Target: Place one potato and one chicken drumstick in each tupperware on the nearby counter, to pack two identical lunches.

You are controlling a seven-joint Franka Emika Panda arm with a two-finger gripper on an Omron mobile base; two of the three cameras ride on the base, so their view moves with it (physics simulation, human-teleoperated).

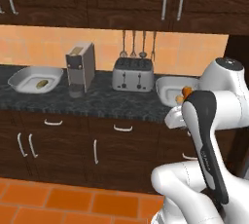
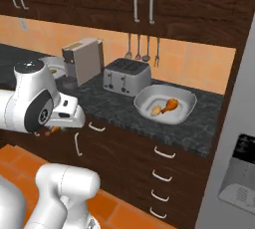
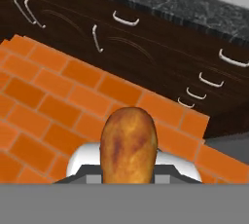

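Jaws are closed narrow on a chicken drumstick (image 3: 128, 145); from the hand view I see its browned meaty end rising between the tips, above the orange tiled floor (image 3: 58, 101) and facing the dark drawers (image 3: 146, 52). From the right base view I note an orange-brown bit of it showing under the hand, where the gripper (image 2: 52, 131) hangs in front of the drawer fronts, below the level of the counter (image 2: 119, 106).

On that counter I record two containers, well apart. One tupperware (image 2: 187, 107), to the right of the toaster (image 2: 125, 76), holds a potato (image 2: 157, 109) and a second drumstick (image 2: 170, 105) lying just beside each other, possibly touching. The other tupperware (image 1: 19, 79), at the far left in the left base view, holds a single potato (image 1: 42, 84) near its middle. A tall grey appliance (image 1: 80, 67) stands between the left container and the toaster. Utensils (image 1: 138, 45) hang on the wall behind the toaster.
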